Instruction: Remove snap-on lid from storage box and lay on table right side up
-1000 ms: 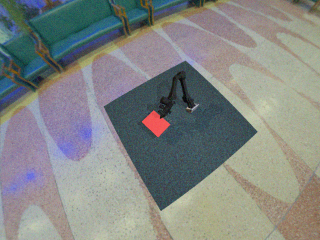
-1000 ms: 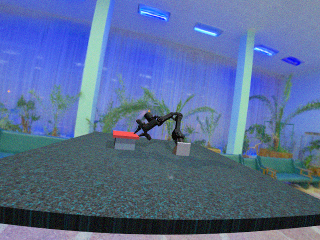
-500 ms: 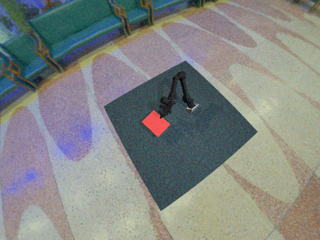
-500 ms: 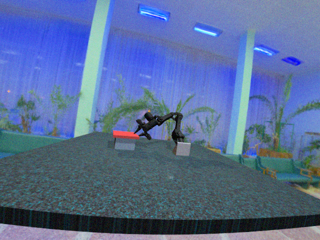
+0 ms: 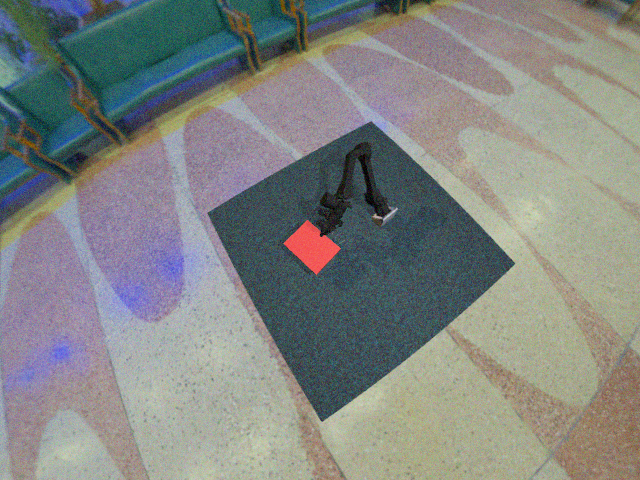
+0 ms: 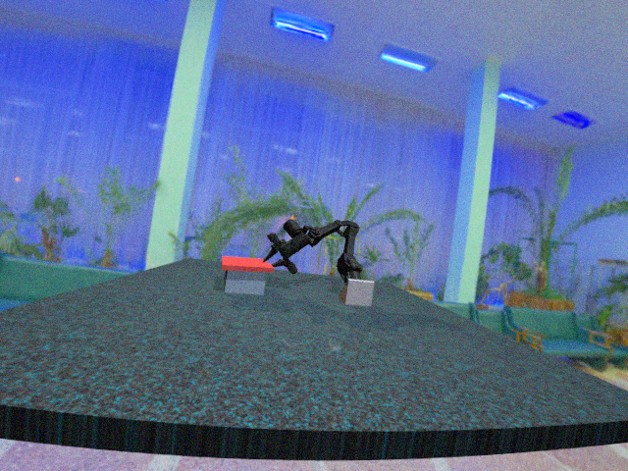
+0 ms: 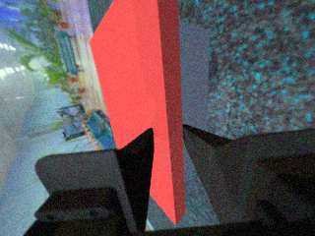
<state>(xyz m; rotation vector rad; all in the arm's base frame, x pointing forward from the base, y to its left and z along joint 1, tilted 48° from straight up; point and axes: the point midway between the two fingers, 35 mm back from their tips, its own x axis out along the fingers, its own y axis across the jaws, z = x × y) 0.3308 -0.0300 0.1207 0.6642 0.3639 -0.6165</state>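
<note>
The red lid (image 5: 311, 248) (image 6: 243, 263) (image 7: 125, 74) lies flat, right side up, on top of the grey storage box (image 6: 245, 284) (image 7: 195, 74) and overhangs its sides. In the top view the lid hides the box. My gripper (image 5: 322, 235) (image 6: 268, 262) (image 7: 167, 130) is shut on the lid's edge on the side facing the arm's base. One fingertip is on the lid's top face and the other is under its overhanging rim. No gap between lid and box shows in the exterior view.
The box stands on the dark speckled table (image 5: 361, 335) (image 6: 304, 365). The arm's base has a pale block (image 5: 385, 216) (image 6: 359, 292) beside it, to the right of the box in the top and exterior views. Green benches (image 5: 155, 51) stand beyond the table.
</note>
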